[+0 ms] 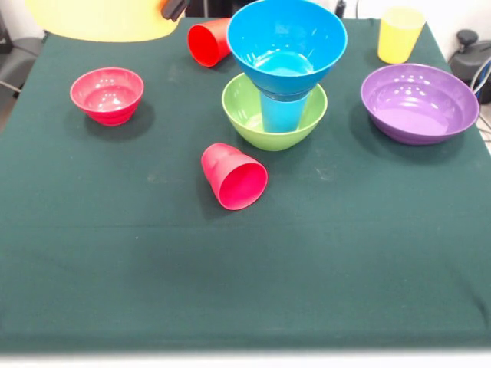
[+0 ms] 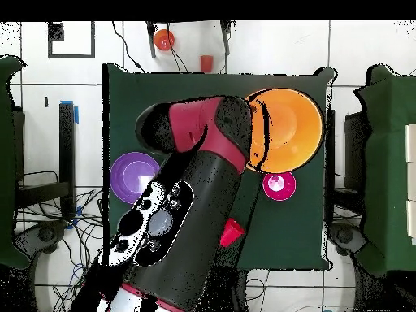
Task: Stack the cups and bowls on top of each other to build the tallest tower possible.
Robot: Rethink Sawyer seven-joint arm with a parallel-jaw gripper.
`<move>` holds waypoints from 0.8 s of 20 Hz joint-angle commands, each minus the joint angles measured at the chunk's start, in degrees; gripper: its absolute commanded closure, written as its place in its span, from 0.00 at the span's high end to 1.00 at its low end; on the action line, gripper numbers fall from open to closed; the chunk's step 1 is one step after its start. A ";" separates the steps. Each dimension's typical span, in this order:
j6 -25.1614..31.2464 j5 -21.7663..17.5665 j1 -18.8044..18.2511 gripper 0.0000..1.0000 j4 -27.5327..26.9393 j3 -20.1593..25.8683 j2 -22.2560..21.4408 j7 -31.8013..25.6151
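overhead view: arm (image 2: 191, 203) stretches over table (image 2: 305, 236) toward orange bowl (image 2: 284, 126); fingers' state unclear.

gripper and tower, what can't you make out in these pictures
- Gripper: front view, only a dark tip at the top edge; open or shut unclear.
- Tower, blue bowl on light blue cup in green bowl: overhead view, hidden under the arm.
- Orange bowl: front view, cut off by the top edge.
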 commanded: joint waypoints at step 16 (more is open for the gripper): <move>5.50 -3.24 5.14 0.00 3.72 -2.33 2.64 4.46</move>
